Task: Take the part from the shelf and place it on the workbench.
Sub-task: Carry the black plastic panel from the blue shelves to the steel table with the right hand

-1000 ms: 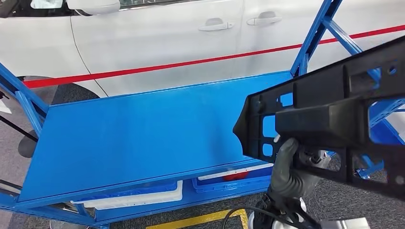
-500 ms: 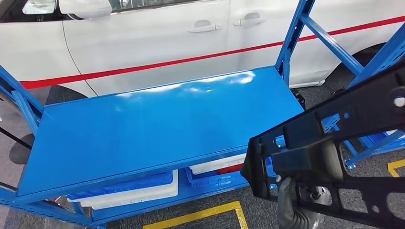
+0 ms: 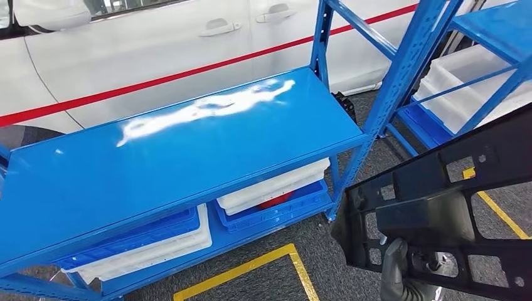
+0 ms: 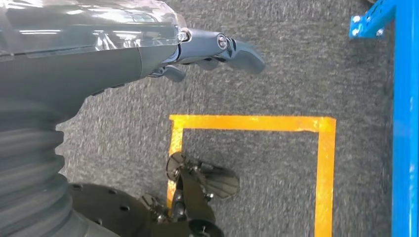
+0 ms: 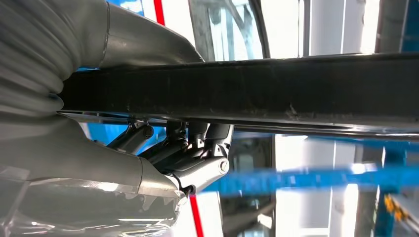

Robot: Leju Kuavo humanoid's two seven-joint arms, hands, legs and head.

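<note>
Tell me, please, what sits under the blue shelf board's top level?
Under the blue shelf board, white trays stacked in blue bins and something red between them. The board covers the bins' far parts and contents.

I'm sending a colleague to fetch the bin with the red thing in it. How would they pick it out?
Start at the long blue shelf rack beside the white car. On its lower level, near the right end post, sits a blue bin with a white tray stacked on it. Unlike the blue and white bins to its left, it shows something red under the tray.
</note>
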